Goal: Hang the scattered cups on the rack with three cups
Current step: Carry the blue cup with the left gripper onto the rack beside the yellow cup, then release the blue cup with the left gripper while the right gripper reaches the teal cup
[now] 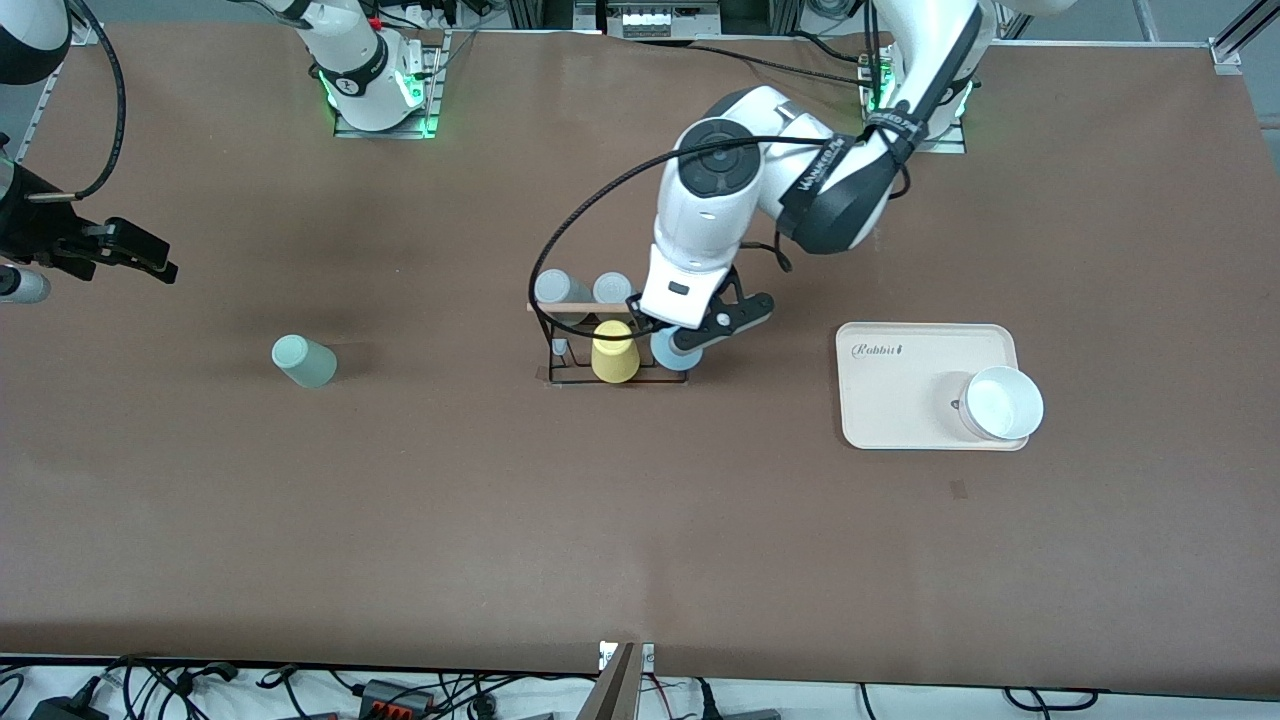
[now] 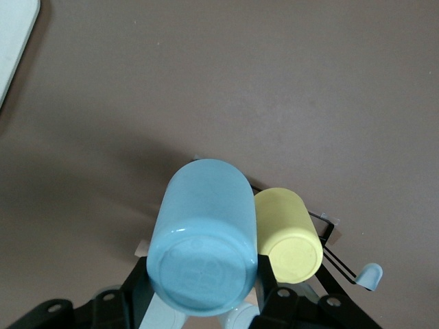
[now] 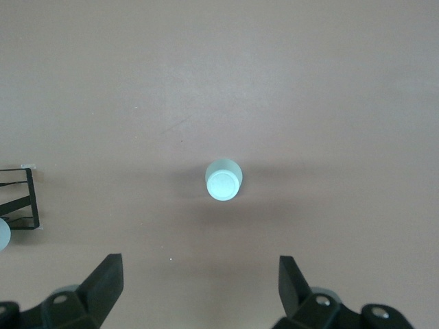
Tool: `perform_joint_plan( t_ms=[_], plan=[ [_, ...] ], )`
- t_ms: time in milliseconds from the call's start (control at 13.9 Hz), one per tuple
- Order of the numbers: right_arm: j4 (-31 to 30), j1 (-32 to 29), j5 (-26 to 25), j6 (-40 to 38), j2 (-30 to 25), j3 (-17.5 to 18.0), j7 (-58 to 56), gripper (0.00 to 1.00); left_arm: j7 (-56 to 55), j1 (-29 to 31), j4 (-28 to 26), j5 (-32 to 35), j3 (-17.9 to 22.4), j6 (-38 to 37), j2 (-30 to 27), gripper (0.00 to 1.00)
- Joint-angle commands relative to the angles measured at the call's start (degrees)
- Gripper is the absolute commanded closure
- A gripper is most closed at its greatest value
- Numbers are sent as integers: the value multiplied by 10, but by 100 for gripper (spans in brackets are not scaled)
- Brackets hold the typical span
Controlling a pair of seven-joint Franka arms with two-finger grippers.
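1. At the right arm's end of the desk I see the right claw (image 1: pixel 150 262) hanging over bare desk by that edge, its fingers (image 3: pixel 103 284) spread wide with nothing between them.
2. The mint green cup (image 1: pixel 304 361) sits upside down on the desk, well apart from everything, between the right arm's end and the rack; the right wrist view shows it (image 3: pixel 223 180) standing alone on the brown surface.
3. The rack (image 1: pixel 610 340) stands near the middle of the desk, a black wire frame with a wooden rod (image 1: pixel 580 308) across its top.
4. Two grey cups (image 1: pixel 580 288) hang on the rack's side toward the robots' bases, and a yellow cup (image 1: pixel 614 352) sits upside down on the side nearer the front camera.
5. The left claw (image 1: pixel 690 340) is over the rack's end toward the left arm and is clamped on the light blue cup (image 1: pixel 675 350), bottom up; in the left wrist view the cup (image 2: pixel 202 247) sits between the two fingers, just beside the yellow cup (image 2: pixel 291 236).
6. Toward the left arm's end of the desk lies a cream tray (image 1: pixel 900 385) with a white bowl (image 1: pixel 1003 403) at its corner nearest the front camera and that end.
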Motion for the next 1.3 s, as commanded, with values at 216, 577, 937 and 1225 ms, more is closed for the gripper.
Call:
perform_joint_plan(
  t_ms=[216, 577, 937, 1225],
  plan=[
    [-2, -7, -4, -4, -3, 6, -8, 0, -13, -9, 25, -10, 7, 17, 58, 56],
    [-2, -7, -4, -4, 2, 6, -8, 0, -4, -10, 24, -25, 7, 52, 86, 56],
    [3, -7, -4, -2, 12, 6, -7, 0, -5, -3, 24, -15, 8, 50, 77, 0],
    [13, -7, 3, 2, 45, 7, -7, 0, 28, 41, 16, 14, 17, 15, -3, 0]
  ],
)
